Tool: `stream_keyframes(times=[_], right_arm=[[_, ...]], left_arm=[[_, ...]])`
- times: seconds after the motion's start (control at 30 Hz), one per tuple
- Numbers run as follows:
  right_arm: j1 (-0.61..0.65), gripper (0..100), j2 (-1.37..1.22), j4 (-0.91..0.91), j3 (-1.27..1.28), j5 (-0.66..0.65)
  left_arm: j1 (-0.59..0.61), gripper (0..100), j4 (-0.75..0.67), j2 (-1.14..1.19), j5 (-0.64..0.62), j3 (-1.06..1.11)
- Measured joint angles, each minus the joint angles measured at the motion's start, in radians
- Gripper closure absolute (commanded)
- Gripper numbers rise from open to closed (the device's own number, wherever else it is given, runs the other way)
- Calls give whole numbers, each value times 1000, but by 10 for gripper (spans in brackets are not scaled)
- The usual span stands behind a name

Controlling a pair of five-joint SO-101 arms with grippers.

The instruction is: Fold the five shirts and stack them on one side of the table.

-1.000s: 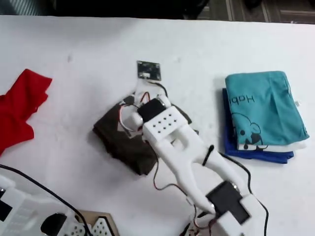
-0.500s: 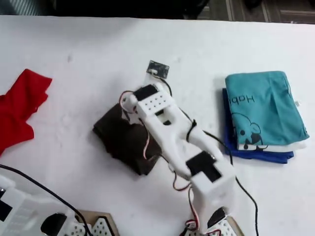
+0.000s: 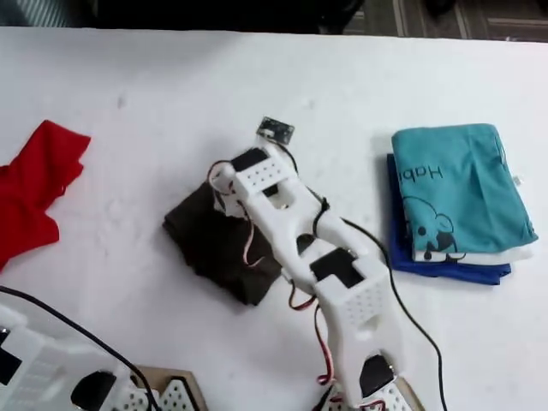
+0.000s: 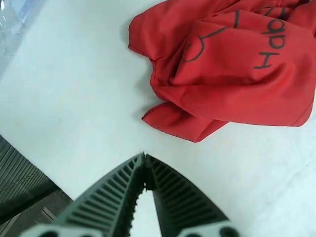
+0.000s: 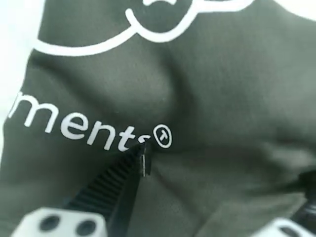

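Observation:
A dark olive shirt with white print lies folded at the table's centre. My right gripper is low over it, open, with one ribbed finger touching the cloth beside the print. In the high view the right arm's wrist covers the shirt's far right part. A crumpled red shirt lies at the left edge. My left gripper is shut and empty just short of the red shirt. A teal shirt tops a folded stack at the right.
Under the teal shirt lie a white one and a blue one. The left arm's base sits at the near left corner. The white table has bare room along the far side. A dark floor edge shows beyond the table.
The right arm has folded back at the elbow, and its wrist has shifted a little toward the far side over the dark shirt. The shirts have stayed in place.

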State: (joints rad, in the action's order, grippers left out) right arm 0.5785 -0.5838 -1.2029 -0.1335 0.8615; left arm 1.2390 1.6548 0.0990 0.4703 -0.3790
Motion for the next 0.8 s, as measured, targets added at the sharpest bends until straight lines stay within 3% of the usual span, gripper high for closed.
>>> stream_keyframes(times=[0.2, 0.43, 0.8], right_arm=[[-38, 977, -87, -115, -126, 0], [-87, 980, -187, -264, -287, -6], [-109, 981, -143, -480, -486, -315]], left_arm=[[0, 973, 0, 0, 0, 0], [0, 973, 0, 0, 0, 0], [0, 973, 0, 0, 0, 0]])
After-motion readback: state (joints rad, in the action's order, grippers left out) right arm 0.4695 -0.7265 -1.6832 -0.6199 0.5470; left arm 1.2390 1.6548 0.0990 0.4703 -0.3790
